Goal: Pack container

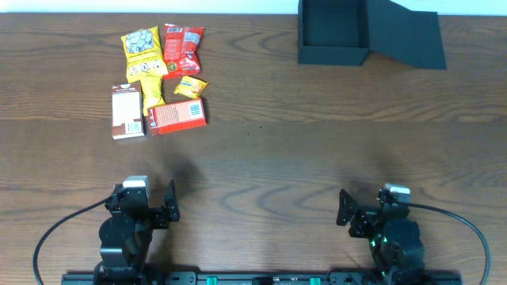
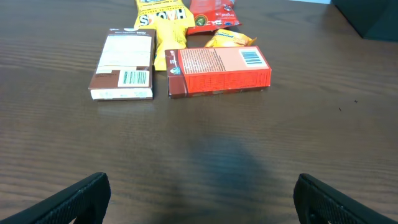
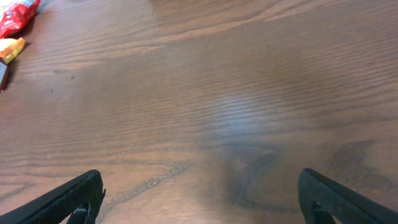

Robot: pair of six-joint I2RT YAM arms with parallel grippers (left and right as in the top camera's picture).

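Observation:
The container [image 1: 333,33] is a matte black box at the table's far right, open, with its flap lid [image 1: 408,38] laid back to the right. Its corner [image 2: 372,18] shows in the left wrist view. Snacks lie at the far left: a yellow bag [image 1: 142,51], a red bag [image 1: 183,46], a small yellow packet [image 1: 191,85], a red-orange carton [image 1: 177,115] and a brown-and-white carton [image 1: 127,111]. My left gripper [image 1: 147,203] stands open near the front edge, well short of the cartons [image 2: 217,70]. My right gripper [image 1: 371,210] is open over bare wood [image 3: 205,124].
The wooden table [image 1: 269,158] runs wide between snacks and container. Black cables [image 1: 55,229] loop out from both grippers along the front edge. In the right wrist view, the red bag [image 3: 17,15] and small yellow packet [image 3: 11,48] sit at the far left.

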